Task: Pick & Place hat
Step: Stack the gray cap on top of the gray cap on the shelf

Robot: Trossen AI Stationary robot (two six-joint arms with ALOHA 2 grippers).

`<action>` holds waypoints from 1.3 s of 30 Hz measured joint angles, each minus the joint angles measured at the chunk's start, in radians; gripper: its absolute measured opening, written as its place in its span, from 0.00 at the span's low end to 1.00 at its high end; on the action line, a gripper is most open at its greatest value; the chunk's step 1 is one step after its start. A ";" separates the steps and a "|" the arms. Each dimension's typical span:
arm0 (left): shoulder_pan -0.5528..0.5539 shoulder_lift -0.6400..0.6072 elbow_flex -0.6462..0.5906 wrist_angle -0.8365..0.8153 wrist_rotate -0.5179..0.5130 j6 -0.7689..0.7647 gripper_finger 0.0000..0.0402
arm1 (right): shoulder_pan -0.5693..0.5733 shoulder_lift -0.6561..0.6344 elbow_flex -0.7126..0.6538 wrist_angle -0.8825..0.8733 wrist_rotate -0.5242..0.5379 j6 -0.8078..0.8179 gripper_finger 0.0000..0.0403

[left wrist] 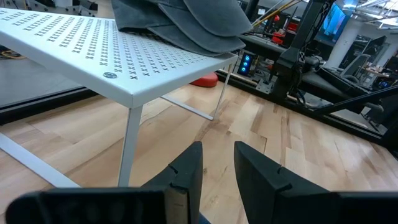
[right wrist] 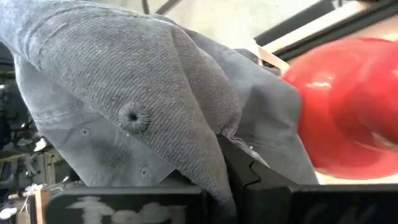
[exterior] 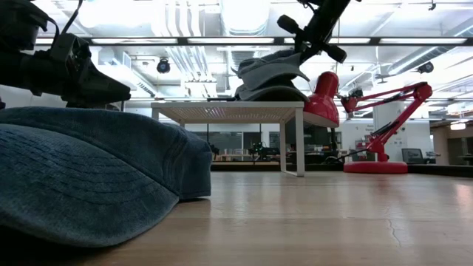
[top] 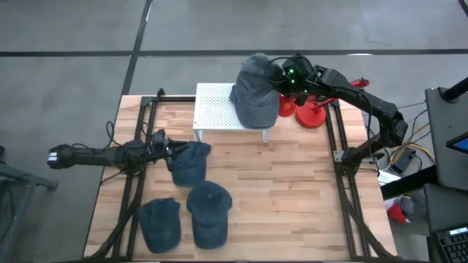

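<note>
A grey hat (top: 256,91) sits on the right end of a white perforated stand (top: 216,106), on top of other grey hats. My right gripper (top: 281,73) is at the hat's far right side, shut on it; the cloth fills the right wrist view (right wrist: 124,74). A blue hat (top: 191,162) lies flat on the table, large in the low view (exterior: 96,170). My left gripper (top: 170,148) hovers at that hat's left edge, open with a narrow gap (left wrist: 217,168). I cannot tell whether it touches the hat. My right gripper pinches a fold of the grey hat's crown cloth (right wrist: 214,146) between its two fingers; the cloth drapes over them and hides the fingertips. It comes slanting down from the table's far right (exterior: 318,33). The hat's lower part is over the other grey hats on the stand (exterior: 270,92).
Two more blue hats (top: 208,212) (top: 161,223) lie near the table's near edge. A red desk lamp (top: 311,111) stands right of the stand, close to my right arm. Black frame rails (top: 340,146) run along both table sides. Bare wood lies at centre right (top: 292,190).
</note>
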 joint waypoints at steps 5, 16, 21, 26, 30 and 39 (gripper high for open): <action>0.000 0.000 0.000 0.000 0.000 0.010 0.23 | 0.000 0.000 0.000 0.018 0.000 -0.038 0.02; 0.000 0.000 0.000 0.000 0.000 0.010 0.23 | 0.000 0.000 -0.002 0.019 -0.030 -0.094 0.06; 0.000 0.000 0.000 0.000 0.000 0.010 0.23 | 0.000 0.000 -0.004 0.020 -0.030 -0.087 0.14; 0.000 0.000 0.000 0.000 0.000 0.010 0.23 | 0.000 0.000 -0.004 0.021 -0.027 -0.070 0.23; 0.000 0.000 0.000 0.000 0.000 0.009 0.23 | -0.011 0.000 -0.004 0.021 -0.027 -0.072 0.28; 0.000 0.000 0.000 0.000 0.000 0.008 0.23 | -0.037 -0.002 0.019 0.037 -0.026 -0.101 0.32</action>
